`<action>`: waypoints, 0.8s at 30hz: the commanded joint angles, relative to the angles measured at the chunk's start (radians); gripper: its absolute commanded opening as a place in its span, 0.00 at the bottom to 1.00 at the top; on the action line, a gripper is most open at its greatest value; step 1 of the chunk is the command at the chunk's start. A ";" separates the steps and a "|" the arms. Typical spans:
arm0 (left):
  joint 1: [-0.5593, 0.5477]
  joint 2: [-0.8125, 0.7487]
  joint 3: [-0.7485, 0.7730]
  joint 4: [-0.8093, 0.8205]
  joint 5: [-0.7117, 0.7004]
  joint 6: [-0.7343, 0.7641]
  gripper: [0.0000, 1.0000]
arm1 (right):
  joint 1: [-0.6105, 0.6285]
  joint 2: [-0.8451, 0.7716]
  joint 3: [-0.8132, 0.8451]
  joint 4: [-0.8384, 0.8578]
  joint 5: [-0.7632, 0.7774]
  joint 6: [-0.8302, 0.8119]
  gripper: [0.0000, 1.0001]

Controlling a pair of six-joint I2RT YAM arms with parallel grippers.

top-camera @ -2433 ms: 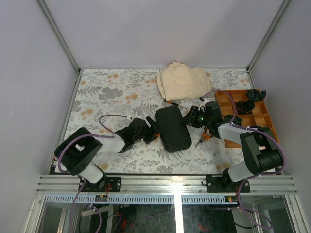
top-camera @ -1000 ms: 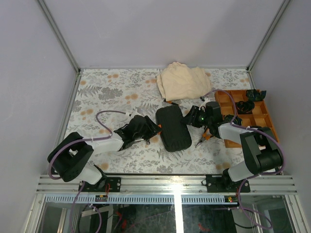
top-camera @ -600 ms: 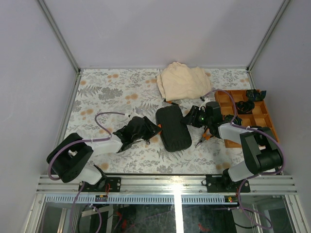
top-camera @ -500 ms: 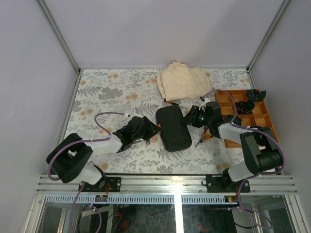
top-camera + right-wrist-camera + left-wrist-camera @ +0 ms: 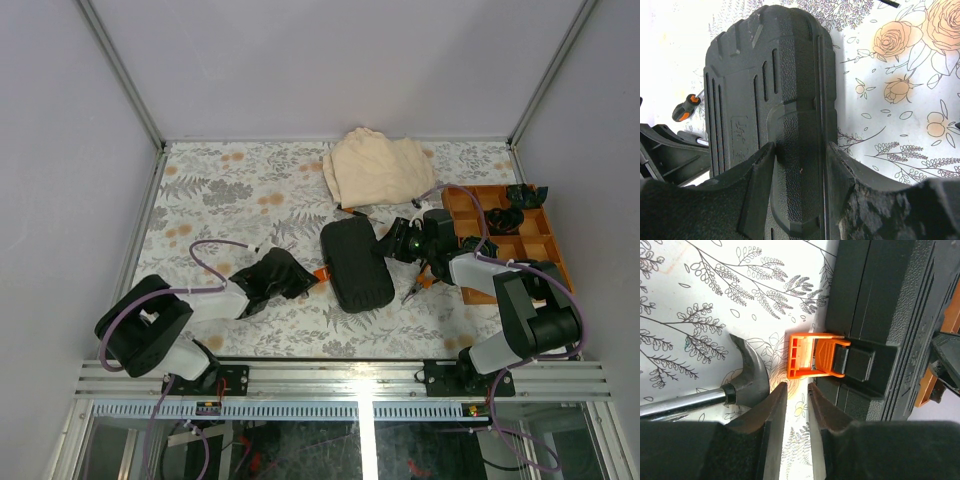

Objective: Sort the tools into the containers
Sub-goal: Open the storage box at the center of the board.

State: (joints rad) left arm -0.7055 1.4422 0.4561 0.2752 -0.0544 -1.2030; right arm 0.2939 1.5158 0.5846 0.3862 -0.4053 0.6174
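Observation:
The black tool case [image 5: 356, 264] lies shut in the middle of the table. Its orange latch [image 5: 815, 356] is flipped outward on the left side. My left gripper [image 5: 796, 386] sits just short of the latch, its jaws open by a narrow gap with only tablecloth between them. A hammer head [image 5: 747, 377] lies beside its left finger. In the top view the left gripper [image 5: 303, 276] is left of the case. My right gripper [image 5: 800, 147] is shut on the case's raised right edge [image 5: 800, 120]. A screwdriver [image 5: 686, 107] lies beyond the case. Orange-handled pliers [image 5: 418, 287] lie under the right arm.
A beige folded cloth [image 5: 378, 168] lies at the back centre. A wooden compartment tray [image 5: 530, 240] with dark items stands at the right edge. Both arms stretch low over the flowered tablecloth [image 5: 220, 190].
My left gripper has drawn back leftward from the case and its jaws have narrowed. The orange latch now sticks out from the case. The right arm and the case have stayed put.

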 commanded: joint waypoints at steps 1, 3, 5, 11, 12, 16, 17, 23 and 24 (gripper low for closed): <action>0.006 -0.010 -0.012 -0.014 -0.038 0.009 0.23 | 0.000 0.058 -0.041 -0.171 0.099 -0.073 0.50; 0.007 -0.010 -0.011 -0.016 -0.038 0.012 0.23 | 0.001 0.058 -0.042 -0.171 0.100 -0.073 0.50; 0.007 -0.008 -0.008 -0.016 -0.038 0.016 0.23 | 0.001 0.059 -0.040 -0.171 0.100 -0.073 0.50; 0.009 -0.008 0.010 0.000 -0.025 0.048 0.24 | 0.000 0.056 -0.029 -0.182 0.099 -0.077 0.51; 0.009 -0.006 0.015 0.003 -0.021 0.055 0.25 | 0.001 0.054 -0.025 -0.185 0.099 -0.078 0.51; 0.011 0.009 0.041 0.004 -0.006 0.079 0.32 | 0.000 0.048 -0.019 -0.194 0.101 -0.084 0.51; 0.011 0.014 0.046 0.002 -0.002 0.081 0.33 | 0.000 0.045 -0.017 -0.198 0.103 -0.085 0.51; 0.012 0.048 0.094 -0.061 -0.023 0.093 0.34 | 0.001 0.024 0.001 -0.227 0.105 -0.099 0.51; 0.012 0.055 0.107 -0.084 -0.033 0.098 0.33 | 0.000 0.019 0.005 -0.231 0.105 -0.101 0.51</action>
State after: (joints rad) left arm -0.6994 1.4704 0.5114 0.2562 -0.0532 -1.1404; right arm 0.2943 1.5154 0.6056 0.3561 -0.4049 0.6025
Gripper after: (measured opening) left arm 0.345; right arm 0.513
